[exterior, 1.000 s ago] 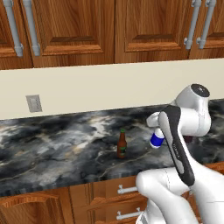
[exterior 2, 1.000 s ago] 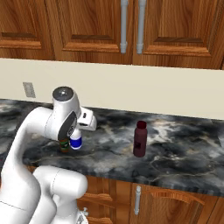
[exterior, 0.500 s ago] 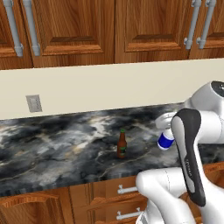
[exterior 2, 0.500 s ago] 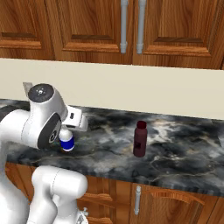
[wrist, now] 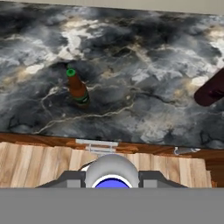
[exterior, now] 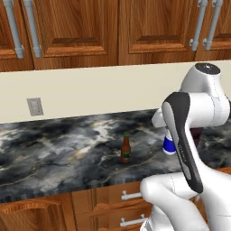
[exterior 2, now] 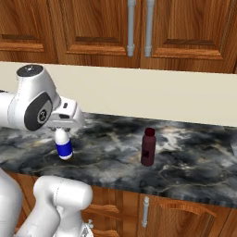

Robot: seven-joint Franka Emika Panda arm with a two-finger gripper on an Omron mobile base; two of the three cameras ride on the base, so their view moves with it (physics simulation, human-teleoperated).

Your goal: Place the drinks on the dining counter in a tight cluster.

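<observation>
The gripper (exterior 2: 62, 131) clamps a small white bottle (exterior 2: 64, 144) by its top; a slip could drop it onto the floor.

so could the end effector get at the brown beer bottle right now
Probably not yet: the end effector is shut on the white bottle. The beer bottle stands alone on the marbled counter, nothing crowding it.

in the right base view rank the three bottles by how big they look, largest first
1. maroon bottle, standing on the wall counter
2. white bottle, held in the claw, so nearness may skew it
3. beer bottle: can't rank, hidden behind the arm
</observation>
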